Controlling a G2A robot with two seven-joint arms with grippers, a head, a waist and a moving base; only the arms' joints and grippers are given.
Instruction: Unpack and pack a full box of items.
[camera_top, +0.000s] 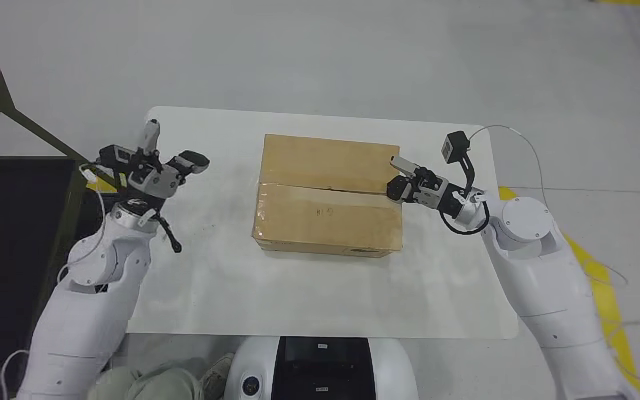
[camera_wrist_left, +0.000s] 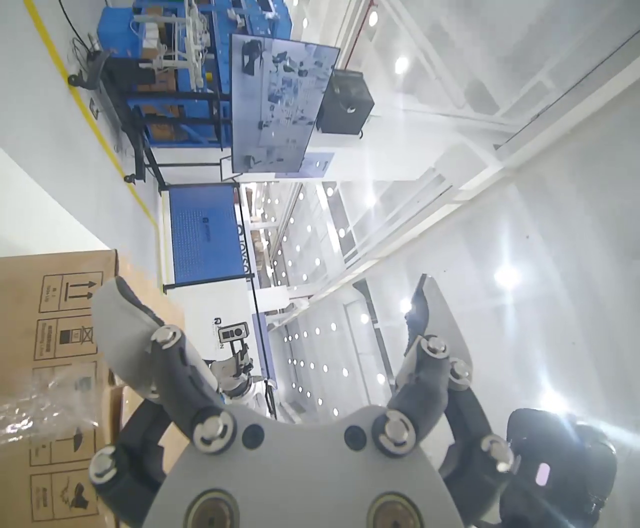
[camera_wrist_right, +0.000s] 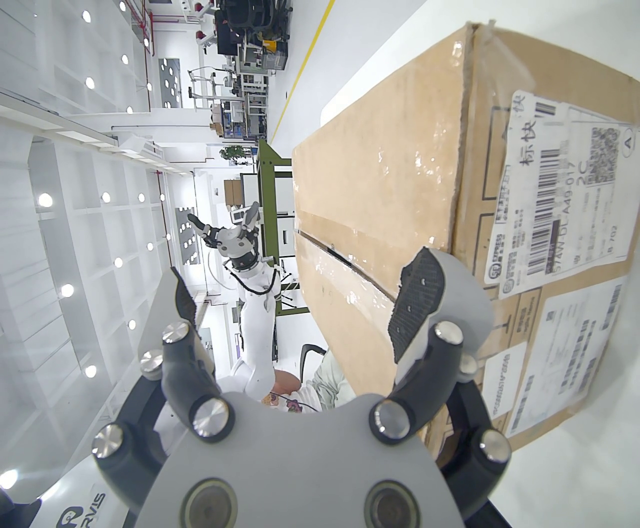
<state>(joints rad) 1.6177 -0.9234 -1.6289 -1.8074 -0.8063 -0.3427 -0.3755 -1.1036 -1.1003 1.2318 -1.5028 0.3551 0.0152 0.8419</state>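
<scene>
Top view showed a white desk (camera_top: 200, 290) with a closed cardboard box (camera_top: 328, 195) lying near its middle. The box's two top flaps met at a long seam under glossy clear tape. The right hand (camera_top: 398, 176) sat at the box's right end, level with that seam, with its fingers spread and holding nothing. Whether a finger touched the cardboard was unclear. The left hand (camera_top: 172, 148) hung over the desk's left side, well apart from the box, also spread and empty.

The likeliest trouble seemed to be the right hand pressing on the end wall instead of catching a flap edge. With nothing bracing the far end, that push would slide the box across the smooth desk. The tape might also hold, so a pull could lift or tip the whole box rather than open it.

Counted: one desk, one box, two flaps, two hands.
</scene>
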